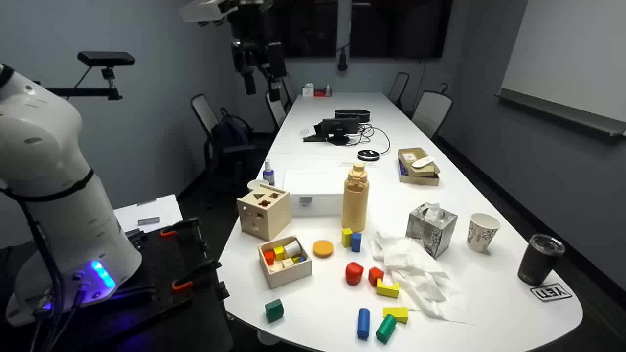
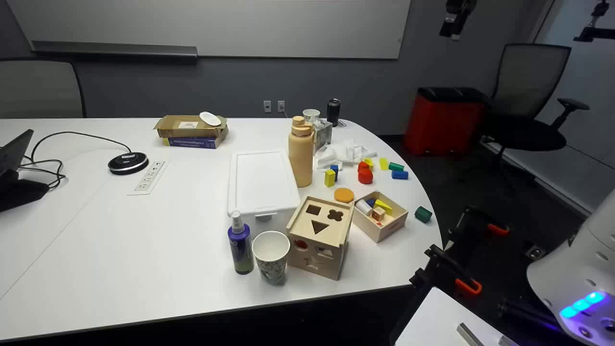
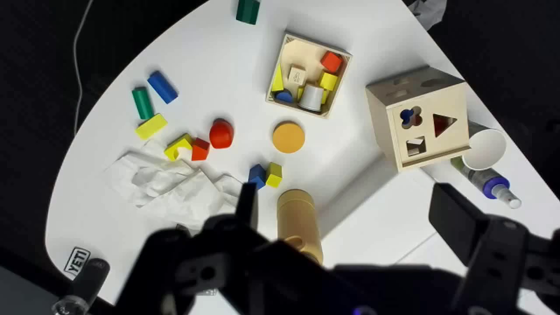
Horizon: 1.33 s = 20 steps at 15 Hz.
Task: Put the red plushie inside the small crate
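The red plushie [image 1: 354, 273] is a small rounded red toy lying on the white table. It also shows in an exterior view [image 2: 365, 176] and in the wrist view [image 3: 221, 133]. It lies beside the hard red block [image 3: 200, 149]. The small crate [image 1: 289, 277] stands on the table with its top open; it also shows in an exterior view [image 2: 384, 233] and in the wrist view [image 3: 338, 86]. It holds several blocks and a small white cup-like piece. My gripper [image 1: 262, 88] is high above the table; in the wrist view [image 3: 343, 194] its fingers are wide apart with nothing between them.
The wooden cube [image 1: 264, 215], tan bottle [image 1: 355, 200] and white lidded box [image 1: 315, 200] stand behind the crate. An orange disc [image 1: 323, 248] lies between crate and plushie. Crumpled tissue [image 1: 415, 266], a tissue box [image 1: 432, 230] and several loose blocks lie around the plushie.
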{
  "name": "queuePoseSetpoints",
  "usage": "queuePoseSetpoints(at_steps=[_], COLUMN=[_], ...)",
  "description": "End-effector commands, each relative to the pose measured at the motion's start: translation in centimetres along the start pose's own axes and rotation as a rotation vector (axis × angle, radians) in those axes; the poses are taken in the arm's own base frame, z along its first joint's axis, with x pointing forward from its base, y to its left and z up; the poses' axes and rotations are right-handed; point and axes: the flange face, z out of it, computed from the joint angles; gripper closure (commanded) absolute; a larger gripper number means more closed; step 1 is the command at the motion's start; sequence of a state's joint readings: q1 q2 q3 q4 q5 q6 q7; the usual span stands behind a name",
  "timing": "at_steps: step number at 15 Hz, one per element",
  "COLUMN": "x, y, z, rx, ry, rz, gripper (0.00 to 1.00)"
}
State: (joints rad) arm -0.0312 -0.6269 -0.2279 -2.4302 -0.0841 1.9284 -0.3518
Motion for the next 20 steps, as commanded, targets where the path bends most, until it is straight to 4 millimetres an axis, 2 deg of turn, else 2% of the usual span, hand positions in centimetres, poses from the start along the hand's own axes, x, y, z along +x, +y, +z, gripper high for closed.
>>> queuePoseSetpoints(at_steps=[1,5,8,13,20], x=[0.0,3.7,7.7,11.7,15.3], y=[0.0,1.9,4.5,9.3,15.1], z=[-0.1,2.6,7.5,17.6,33.5], rx=[0.001,-0.025,-0.026,-0.038,-0.033], ry=[-0.001,0.024,0.065,0.032,-0.137], rz=[0.000,0.078,0.131,0.247,0.364], gripper=[0.00,0.00,0.00,0.00,0.00])
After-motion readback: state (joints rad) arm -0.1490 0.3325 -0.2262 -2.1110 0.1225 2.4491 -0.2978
